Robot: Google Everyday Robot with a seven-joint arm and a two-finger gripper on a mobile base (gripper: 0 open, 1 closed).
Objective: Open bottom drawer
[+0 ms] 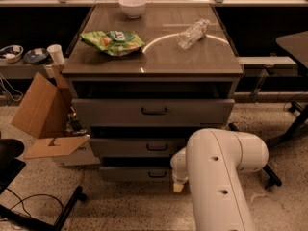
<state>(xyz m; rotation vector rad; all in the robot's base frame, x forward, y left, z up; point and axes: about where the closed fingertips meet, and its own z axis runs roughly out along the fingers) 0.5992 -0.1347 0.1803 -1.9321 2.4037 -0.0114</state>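
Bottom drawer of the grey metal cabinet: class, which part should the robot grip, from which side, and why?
Grip the small black loop handle at the middle of the slim grey bottom drawer front, coming straight from the front: it looks like the only part standing off the flat face. The gripper hangs just right of it.

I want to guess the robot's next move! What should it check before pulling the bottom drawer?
1. The bottom drawer and its handle in view: ok.
2. The gripper low by the drawer front: ok, just right of the handle.
3. The gripper on the handle: not ok, it is beside it.
4. The cardboard box out of the drawer's path: ok, it sits left of the cabinet.
5. The bottle on top safe from rolling: cannot tell, it lies on its side.
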